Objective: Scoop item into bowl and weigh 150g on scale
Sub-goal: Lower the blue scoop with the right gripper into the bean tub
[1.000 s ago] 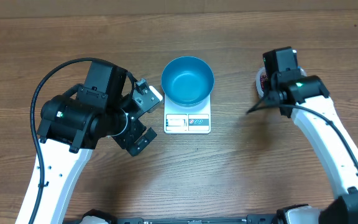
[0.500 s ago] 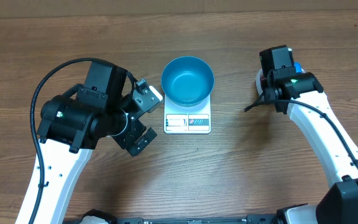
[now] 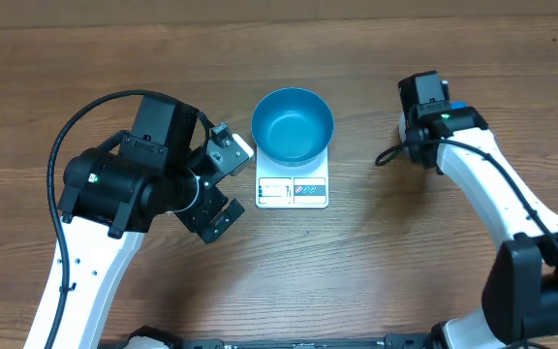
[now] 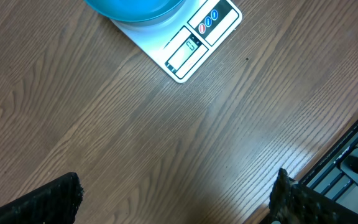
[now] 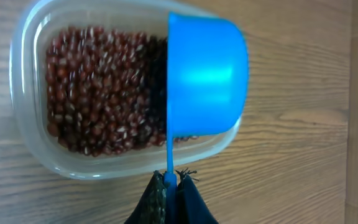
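The bright blue bowl stands on the white scale at mid-table; the left wrist view shows the bowl's edge and the scale's display. My left gripper hovers left of the scale, open and empty, its fingertips wide apart. My right gripper is shut on the thin handle of a blue scoop. The scoop is turned on its side above the right end of the clear tub, its mouth facing the red-brown beans.
From overhead the right arm covers most of the tub, far right of the scale. A black frame runs along the table's near edge. Bare wooden tabletop lies in front of the scale.
The right arm has swung slightly left and farther back over the tub, with the scoop still in its grip. The left arm, bowl and scale have not moved.
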You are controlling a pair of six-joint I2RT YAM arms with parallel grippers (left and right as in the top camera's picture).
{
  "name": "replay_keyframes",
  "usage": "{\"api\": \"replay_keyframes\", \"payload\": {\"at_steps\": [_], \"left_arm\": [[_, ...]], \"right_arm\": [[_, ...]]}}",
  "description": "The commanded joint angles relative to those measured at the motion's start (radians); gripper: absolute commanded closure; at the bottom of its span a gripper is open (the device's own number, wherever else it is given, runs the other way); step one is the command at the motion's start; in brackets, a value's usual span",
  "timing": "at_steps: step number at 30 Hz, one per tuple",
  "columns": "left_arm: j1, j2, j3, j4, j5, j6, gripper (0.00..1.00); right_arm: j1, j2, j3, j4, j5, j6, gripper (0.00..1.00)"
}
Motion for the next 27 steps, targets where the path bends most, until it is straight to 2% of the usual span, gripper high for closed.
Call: {"api": "replay_keyframes", "payload": {"at_steps": [1, 16, 27], "left_arm": [[-0.002, -0.011, 0.021, 0.001, 0.001, 0.0, 0.0], [-0.002, -0.011, 0.021, 0.001, 0.001, 0.0, 0.0], [-0.002, -0.011, 0.021, 0.001, 0.001, 0.0, 0.0]], "right_arm": [[-0.007, 0.034, 0.012, -0.002, -0.019, -0.001, 0.96], [-0.015, 0.032, 0.098, -0.07, -0.32, 0.003, 0.96], [-0.171, 0.032, 0.101, -0.074, -0.564, 0.08, 0.96]]}}
